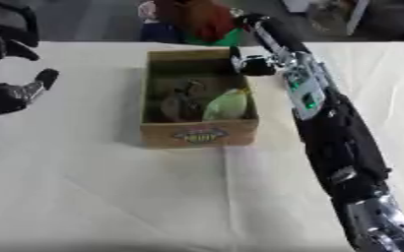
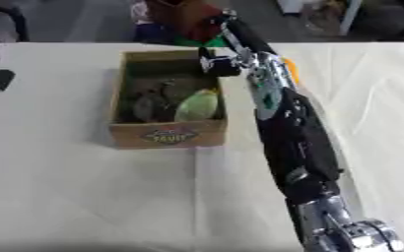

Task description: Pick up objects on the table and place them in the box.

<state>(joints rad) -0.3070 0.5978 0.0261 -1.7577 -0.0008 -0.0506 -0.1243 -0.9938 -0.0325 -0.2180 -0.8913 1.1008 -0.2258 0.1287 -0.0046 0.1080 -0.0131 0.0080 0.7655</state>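
The wooden box (image 1: 198, 133) stands mid-tabletop, already holding a pale green soft-looking item (image 1: 228, 104) and darker things beside it. The right hand (image 1: 250, 63) reaches past the box's far right corner; whether it grips anything I cannot tell. The left hand (image 1: 16, 91) rests open at the left edge. The green item looks light and squashy, best cupped around its middle.

light: even, bright | shadows: soft, faint | focus: whole picture soft, blurred
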